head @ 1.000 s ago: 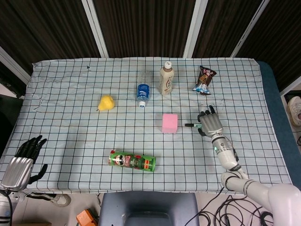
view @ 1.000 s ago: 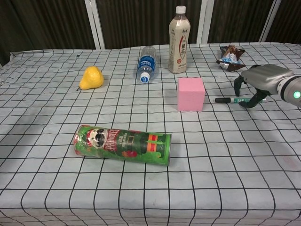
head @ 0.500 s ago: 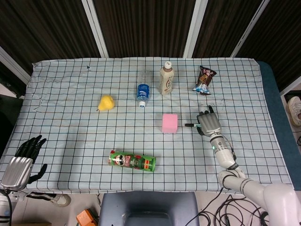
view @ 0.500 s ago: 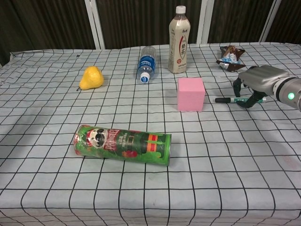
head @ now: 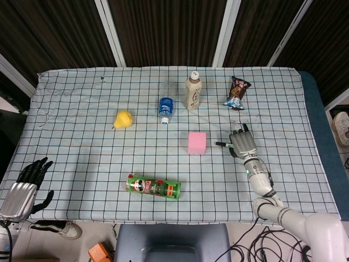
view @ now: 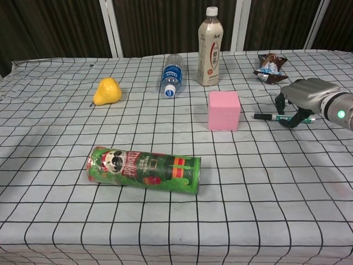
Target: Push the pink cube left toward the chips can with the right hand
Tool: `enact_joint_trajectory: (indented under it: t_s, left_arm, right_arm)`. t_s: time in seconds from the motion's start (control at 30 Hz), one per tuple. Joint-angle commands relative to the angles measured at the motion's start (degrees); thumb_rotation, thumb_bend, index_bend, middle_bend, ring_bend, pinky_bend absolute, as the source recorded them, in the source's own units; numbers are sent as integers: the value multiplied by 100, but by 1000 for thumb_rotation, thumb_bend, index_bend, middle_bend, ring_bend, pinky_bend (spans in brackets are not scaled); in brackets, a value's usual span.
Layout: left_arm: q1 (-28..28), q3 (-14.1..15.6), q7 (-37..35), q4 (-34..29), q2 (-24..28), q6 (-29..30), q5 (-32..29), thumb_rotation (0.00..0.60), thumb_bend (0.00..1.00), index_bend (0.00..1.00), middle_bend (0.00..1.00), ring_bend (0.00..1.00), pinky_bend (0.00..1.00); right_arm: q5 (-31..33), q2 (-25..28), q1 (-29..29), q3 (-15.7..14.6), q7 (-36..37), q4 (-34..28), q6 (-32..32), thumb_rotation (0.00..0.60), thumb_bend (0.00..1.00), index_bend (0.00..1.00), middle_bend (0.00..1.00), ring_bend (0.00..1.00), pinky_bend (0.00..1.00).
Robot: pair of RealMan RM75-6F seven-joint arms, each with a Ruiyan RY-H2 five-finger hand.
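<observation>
The pink cube (head: pixel 196 143) (view: pixel 224 110) stands upright near the middle of the checked cloth. The green chips can (head: pixel 154 187) (view: pixel 144 168) lies on its side, nearer to me and left of the cube. My right hand (head: pixel 243 143) (view: pixel 302 96) is to the right of the cube and apart from it. Its fingers arch down over the far end of a green marker (view: pixel 266 116) (head: pixel 222 144) and hold nothing. My left hand (head: pixel 24 185) hangs off the table's front left corner with its fingers spread.
A yellow pear (head: pixel 123 118) lies at the left. A water bottle (head: pixel 166 108) lies on its side and a milk tea bottle (head: pixel 192 91) stands upright behind the cube. A snack packet (head: pixel 237 91) lies at the back right.
My right hand has shifted only slightly over the marker. The cube, the can and my left hand have not moved.
</observation>
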Motion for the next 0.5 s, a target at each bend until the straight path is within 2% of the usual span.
enact_joint_trajectory:
  t_s: [0.03,0.17,0.5]
  left_arm:
    - [6,5,-8,3,2,10,12,600,401,0,0,0,118]
    - [13,8,-28,11,8,18,14,600,401,0,0,0,118]
    - [33,1,-63,22,22,41,-3,600,402,0,0,0,118]
  right_arm:
    - [-28,-3,-11,0,-13,-25,70,600,541,693,488,367,208]
    - [-120,-18,-35,-9,17,-26,213,600,545,800,572,447,243]
    - [-617,-78,32,-134,328,65,371,600,554,898,653,518,262]
